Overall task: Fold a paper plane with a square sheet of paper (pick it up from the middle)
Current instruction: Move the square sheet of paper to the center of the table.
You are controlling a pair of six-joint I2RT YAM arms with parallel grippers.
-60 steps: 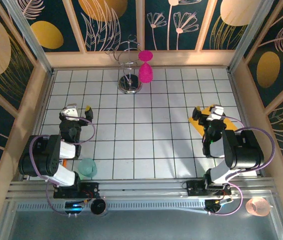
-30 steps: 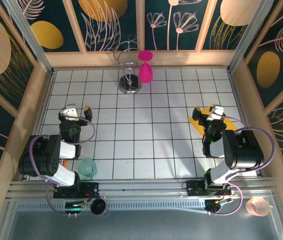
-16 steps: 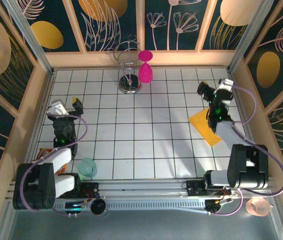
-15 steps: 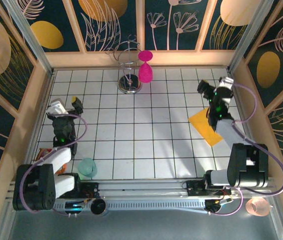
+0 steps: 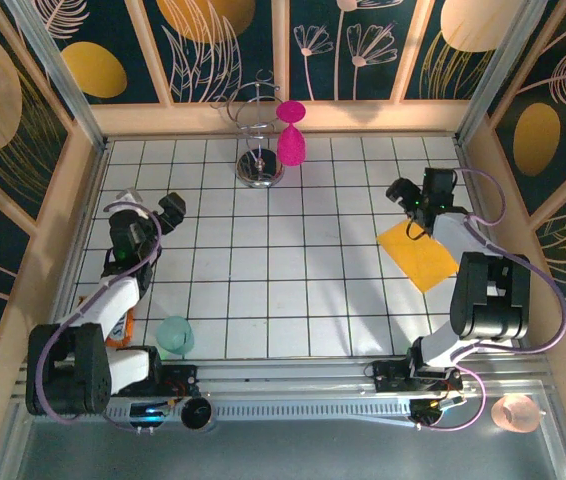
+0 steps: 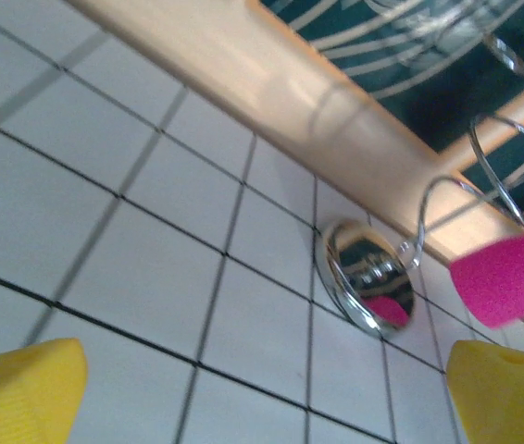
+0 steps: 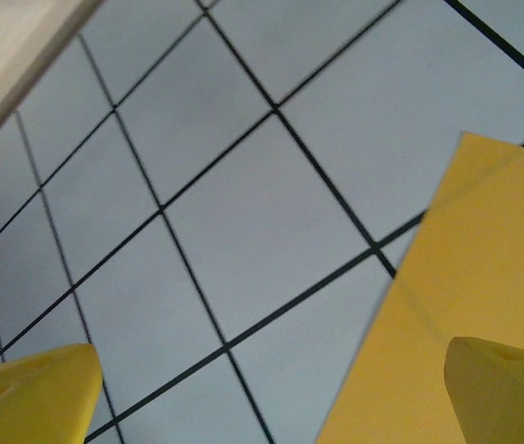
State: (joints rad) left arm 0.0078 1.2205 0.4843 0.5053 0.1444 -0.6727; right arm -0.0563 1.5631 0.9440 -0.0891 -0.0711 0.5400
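The square sheet of paper point(image 5: 418, 256) lies flat and unfolded on the surface, close to the right edge and about halfway between the near and far edges. It is turned cornerwise to the grid lines, so it has no long axis to line up with, only diagonals.

The right gripper point(image 5: 420, 192) is over bare tiles just beyond the sheet's far corner, with its jaws spread wide and nothing between them. In the right wrist view the sheet point(image 7: 470, 296) fills the lower right, its edge running under one fingertip point(image 7: 507, 388) while the other is over bare tile.

The sheet's middle therefore lies on the near side of the right gripper, and I judge the next move to be a short reach toward the near edge and then down.

The left gripper point(image 5: 151, 208), also wide open and empty, is by the left edge, well away from the sheet, so the right arm is clearly nearer. No fold has been made yet.
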